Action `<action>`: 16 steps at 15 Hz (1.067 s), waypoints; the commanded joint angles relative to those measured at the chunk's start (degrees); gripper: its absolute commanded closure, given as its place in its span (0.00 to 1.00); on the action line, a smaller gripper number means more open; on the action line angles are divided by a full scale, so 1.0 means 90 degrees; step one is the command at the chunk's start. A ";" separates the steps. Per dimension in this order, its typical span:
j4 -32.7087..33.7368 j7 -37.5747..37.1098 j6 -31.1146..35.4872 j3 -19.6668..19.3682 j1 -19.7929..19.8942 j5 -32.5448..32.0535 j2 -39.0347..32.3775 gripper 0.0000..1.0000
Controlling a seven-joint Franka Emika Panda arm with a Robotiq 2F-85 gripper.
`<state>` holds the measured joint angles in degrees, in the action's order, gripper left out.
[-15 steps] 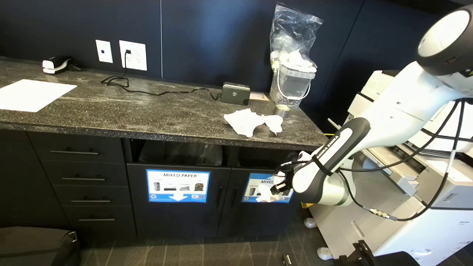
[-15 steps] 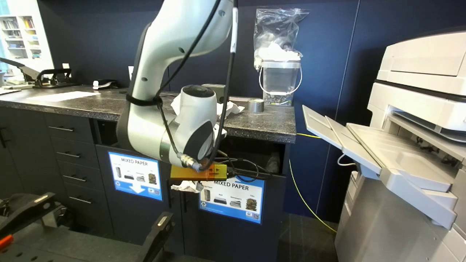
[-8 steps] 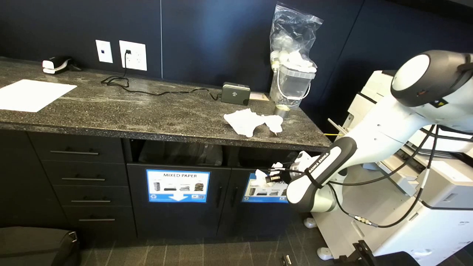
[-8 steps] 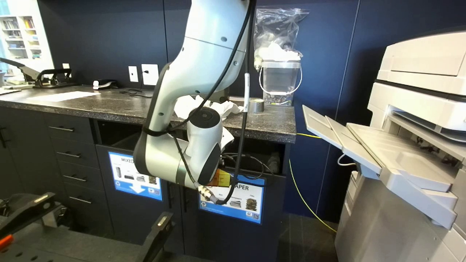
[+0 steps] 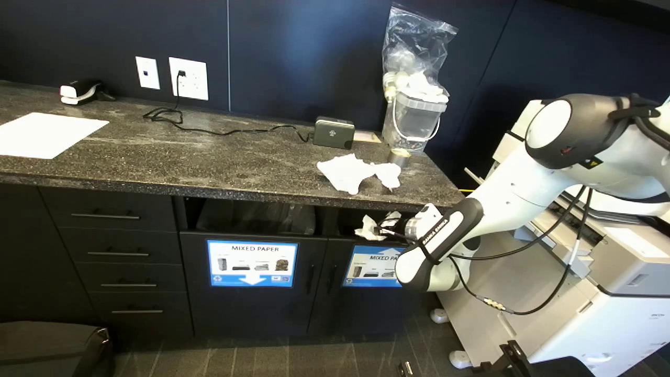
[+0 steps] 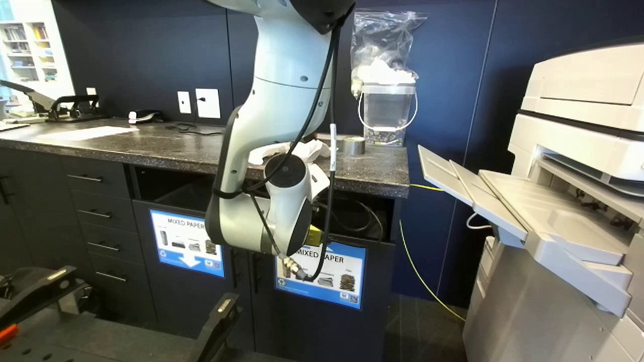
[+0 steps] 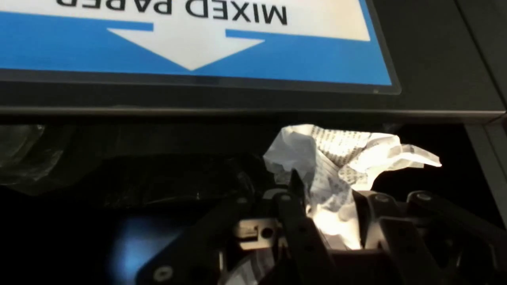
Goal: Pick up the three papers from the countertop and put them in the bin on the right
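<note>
One crumpled paper [image 7: 336, 158] with print on it is pinched in my gripper [image 7: 328, 209], whose fingers are shut on it. Its loose ends flare out past the fingertips in the wrist view. Paper and gripper are level with the dark slot of the right-hand bin [image 7: 245, 113], just under the counter's overhang; how deep inside they are I cannot tell. An exterior view has the gripper [image 5: 380, 230] with the paper at the slot, above the bin's blue-and-white label. Two more crumpled papers [image 5: 344, 172] [image 5: 387, 174] lie side by side on the countertop [image 5: 235, 162], partly behind the arm in an exterior view.
The countertop's thick front edge [image 5: 261, 196] overhangs the slot. A neighbouring bin slot [image 5: 256, 217] is to the left. A tape roll [image 5: 399, 156], grey box [image 5: 334, 133] and clear bucket [image 5: 413, 120] stand behind the papers. A printer [image 6: 568, 191] stands on the right.
My gripper has moved in with the paper from out in front of the bin to the slot opening, shifting slightly left in an exterior view. The papers on the countertop have stayed put.
</note>
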<state>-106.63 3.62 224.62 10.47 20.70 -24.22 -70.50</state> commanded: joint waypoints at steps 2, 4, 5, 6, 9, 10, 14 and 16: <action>0.0874 -0.0623 0.0357 -0.0247 -0.0265 0.0058 -0.0520 0.89; 0.1169 -0.0766 0.0356 -0.0298 -0.0292 0.0077 -0.0770 0.89; 0.1341 -0.0811 0.0409 -0.0331 -0.0318 0.0156 -0.0925 0.89; 0.1511 -0.0885 0.0435 -0.0335 -0.0308 0.0154 -0.1086 0.89; 0.2127 -0.1115 0.0528 -0.0306 -0.0356 0.0223 -0.1557 0.89; 0.2375 -0.1206 0.0510 -0.0292 -0.0422 0.0273 -0.1686 0.89; 0.3306 -0.1438 0.0235 -0.0274 -0.0662 0.0438 -0.2144 0.89; 0.2852 -0.1386 0.0306 -0.0366 -0.0835 0.0796 -0.1729 0.90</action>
<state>-83.29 -7.75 226.74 8.15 15.87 -20.57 -86.08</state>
